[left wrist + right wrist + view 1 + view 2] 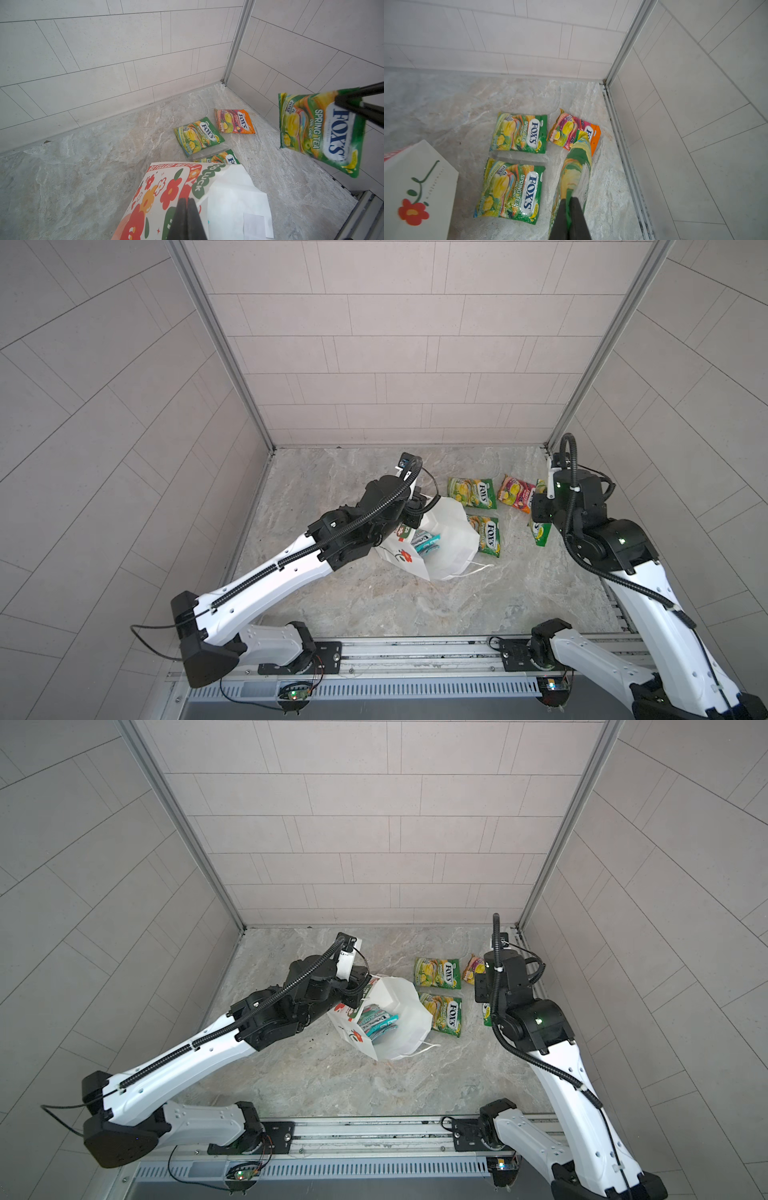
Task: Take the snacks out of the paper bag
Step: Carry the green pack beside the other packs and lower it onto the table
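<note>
Marbled grey tabletop [374,601], seen from above. Nearest the robot's bases stands the paper bag [451,531], white with a red flower drawing, its mouth open upward. The left gripper [187,200] is closed tight on the bag's green-and-red printed side, pinching the paper and steadying it. Inside the bag, teal packets [426,545] lie stacked against that pinched side. They are the snacks not yet taken out.

Past the bag, on the right arm's side, the right gripper [570,199] is clamped flat onto one edge of a green-yellow held packet [320,128]. The packet hangs clear of the tabletop, long axis roughly level. Between it and the bag, a near green packet [486,534] lies just beside the bag, with a far green packet [471,492] beyond it. Farthest from the bag lies an orange-pink packet [516,492], close under the hanging one.

Bare tabletop lies directly below the held packet, so a straight lowering looks right. The left arm is nearer the bag's contents, but busy.
</note>
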`<state>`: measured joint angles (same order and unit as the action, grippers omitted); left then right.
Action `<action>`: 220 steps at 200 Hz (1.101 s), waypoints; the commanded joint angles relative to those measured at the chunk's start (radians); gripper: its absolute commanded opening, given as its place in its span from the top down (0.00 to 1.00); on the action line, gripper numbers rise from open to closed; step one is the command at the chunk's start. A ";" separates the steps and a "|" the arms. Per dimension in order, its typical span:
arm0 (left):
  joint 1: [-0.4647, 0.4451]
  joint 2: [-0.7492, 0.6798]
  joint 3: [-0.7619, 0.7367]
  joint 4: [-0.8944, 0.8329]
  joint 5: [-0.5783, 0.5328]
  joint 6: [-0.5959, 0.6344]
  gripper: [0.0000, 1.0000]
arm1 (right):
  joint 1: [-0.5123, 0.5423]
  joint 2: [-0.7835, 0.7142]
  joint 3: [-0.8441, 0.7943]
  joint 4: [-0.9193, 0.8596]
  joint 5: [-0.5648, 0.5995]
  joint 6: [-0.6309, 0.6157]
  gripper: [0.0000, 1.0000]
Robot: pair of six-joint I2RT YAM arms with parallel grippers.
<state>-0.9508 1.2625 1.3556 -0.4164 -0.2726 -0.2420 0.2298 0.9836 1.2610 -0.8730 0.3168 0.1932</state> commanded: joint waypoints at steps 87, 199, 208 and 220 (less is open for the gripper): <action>-0.003 -0.021 -0.015 0.010 -0.015 0.020 1.00 | -0.110 0.287 -0.051 0.063 -0.192 -0.074 1.00; -0.003 0.002 0.009 -0.004 -0.015 0.026 1.00 | -0.230 0.433 -0.055 0.059 -0.336 -0.120 1.00; -0.002 0.003 0.012 -0.005 -0.014 0.025 1.00 | -0.238 0.446 -0.051 0.052 -0.326 -0.124 1.00; -0.002 0.007 0.014 -0.006 -0.011 0.025 1.00 | -0.252 0.464 -0.037 0.039 -0.316 -0.131 1.00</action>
<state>-0.9508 1.2652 1.3514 -0.4168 -0.2733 -0.2276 -0.0017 1.4254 1.1999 -0.8131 -0.0086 0.0967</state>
